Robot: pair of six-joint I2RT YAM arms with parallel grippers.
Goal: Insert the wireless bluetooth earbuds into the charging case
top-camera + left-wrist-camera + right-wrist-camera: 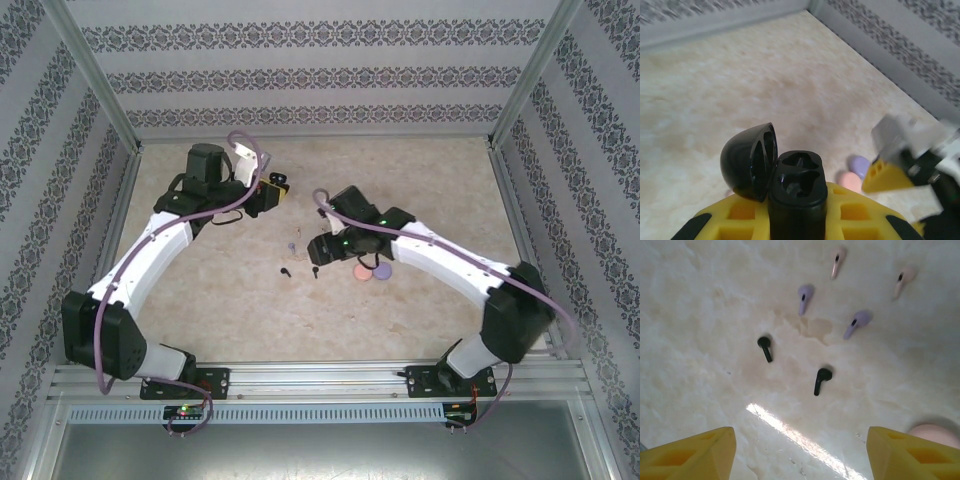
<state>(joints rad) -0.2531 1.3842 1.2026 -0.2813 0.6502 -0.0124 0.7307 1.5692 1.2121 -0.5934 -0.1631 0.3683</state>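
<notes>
Earbuds (805, 296): six, in three pairs, all lying loose and apart from one another on the pale marbled table (695, 355), none in the charging case.

Nearest in the right wrist view, right gripper (800, 455): yellow fingers (695, 452) spread wide at the two bottom corners, nothing between them, hanging over bare table crossed by a bright streak of glare. Just beyond, black pair (765, 347), stems pointing back toward the camera. Farther on, purple pair (857, 322). Farthest in that group, pink pair (836, 261), near the top edge. Off by the right-hand finger, the rim of a pink disc (935, 434).

From above, same order: black pair closest to the arm bases, purple and pink ones behind, all in the gap between the two arms and just left of the right gripper. Pink disc and purple disc (380, 272) side by side, close against that gripper's other side.

Farthest back, left gripper (268, 195): clamped around the body of the black charging case (797, 190), held upright, well apart from the earbuds. Lid (747, 162) swung open to the left, both sockets showing and bare. Height above the table: cannot tell.
</notes>
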